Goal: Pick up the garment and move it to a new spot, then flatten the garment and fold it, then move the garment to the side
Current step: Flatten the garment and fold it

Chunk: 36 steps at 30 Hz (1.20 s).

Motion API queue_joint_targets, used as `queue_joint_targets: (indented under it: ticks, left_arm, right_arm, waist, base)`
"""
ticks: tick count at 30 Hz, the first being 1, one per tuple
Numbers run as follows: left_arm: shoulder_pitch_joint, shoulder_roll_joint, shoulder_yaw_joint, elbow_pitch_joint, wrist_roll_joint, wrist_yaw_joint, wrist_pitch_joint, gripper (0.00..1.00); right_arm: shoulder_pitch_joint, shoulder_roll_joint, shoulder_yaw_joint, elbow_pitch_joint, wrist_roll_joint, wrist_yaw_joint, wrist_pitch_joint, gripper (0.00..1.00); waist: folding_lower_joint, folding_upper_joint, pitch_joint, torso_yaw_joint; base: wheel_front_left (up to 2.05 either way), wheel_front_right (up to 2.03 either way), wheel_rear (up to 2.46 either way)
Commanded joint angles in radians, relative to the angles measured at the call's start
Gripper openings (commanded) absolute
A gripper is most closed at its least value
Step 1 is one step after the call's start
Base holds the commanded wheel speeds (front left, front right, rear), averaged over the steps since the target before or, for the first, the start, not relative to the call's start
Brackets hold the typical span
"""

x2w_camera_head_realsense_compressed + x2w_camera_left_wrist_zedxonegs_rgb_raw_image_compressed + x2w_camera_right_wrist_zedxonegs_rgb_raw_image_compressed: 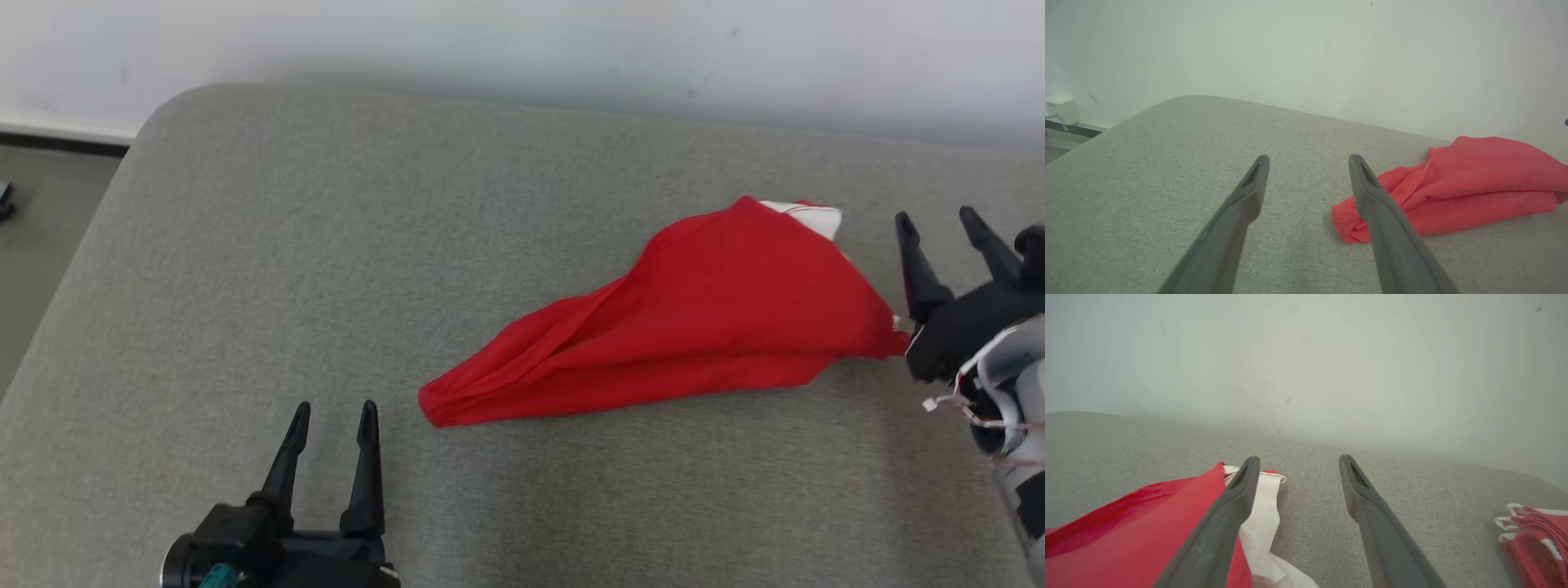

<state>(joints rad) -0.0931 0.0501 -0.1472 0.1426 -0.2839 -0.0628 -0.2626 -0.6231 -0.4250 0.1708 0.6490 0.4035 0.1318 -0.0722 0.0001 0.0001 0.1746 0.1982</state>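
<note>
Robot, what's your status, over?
Left gripper and right gripper open, empty. Red garment crumpled on grey cushion, right gripper beside it. Second red-white cloth lies apart.

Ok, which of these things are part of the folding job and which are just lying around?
Job: garment; left gripper and right gripper, both open; cushion it lies on.
Lying about: red-and-white cloth; white box.

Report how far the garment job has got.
Done: nothing visibly; the red garment lies bunched on the grey cushion, neither flat nor folded. In hand: nothing; left gripper and right gripper are open, the right beside its end. Remaining: flattening, folding, moving aside.
</note>
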Motion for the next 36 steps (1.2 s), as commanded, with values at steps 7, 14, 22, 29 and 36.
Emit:
queue_joint_targets:
  ticks: [7, 14, 22, 29, 36]
  left_arm:
    - [-0.05, 0.0, -0.037, 0.001, -0.025, 0.009, -0.003, 1.0]
    - [-0.08, 0.0, -0.067, 0.002, -0.049, 0.016, -0.003, 1.0]
    - [-0.097, 0.0, -0.082, 0.015, -0.054, 0.017, -0.003, 1.0]
    - [-0.095, 0.001, -0.072, 0.026, -0.043, 0.011, -0.003, 1.0]
    - [-0.081, 0.001, -0.051, 0.042, -0.034, 0.003, -0.003, 1.0]
  right_arm:
    - [-0.152, -0.032, 0.054, 0.172, 0.058, -0.003, 0.05, 1.0]
    - [-0.248, -0.033, 0.098, 0.314, 0.123, -0.003, 0.094, 1.0]
    - [-0.293, 0.015, 0.112, 0.428, 0.238, -0.003, 0.179, 0.42]
    - [-0.304, 0.014, 0.143, 0.415, 0.31, -0.003, 0.152, 0.0]
    - [-0.319, -0.003, 0.203, 0.351, 0.347, -0.003, 0.044, 0.0]
  waist:
    - [-0.0001, -0.0001, 0.094, 0.1]
    - [-0.0001, -0.0001, 0.135, 0.138]
    - [-0.0001, -0.0001, 0.141, 0.153]
    - [-0.0001, -0.0001, 0.125, 0.14]
    - [-0.0001, -0.0001, 0.086, 0.109]
  base:
    - [0.0, 0.0, 0.0]
    - [0.0, 0.0, 0.0]
    - [0.0, 0.0, 0.0]
    - [0.0, 0.0, 0.0]
    - [0.0, 0.0, 0.0]
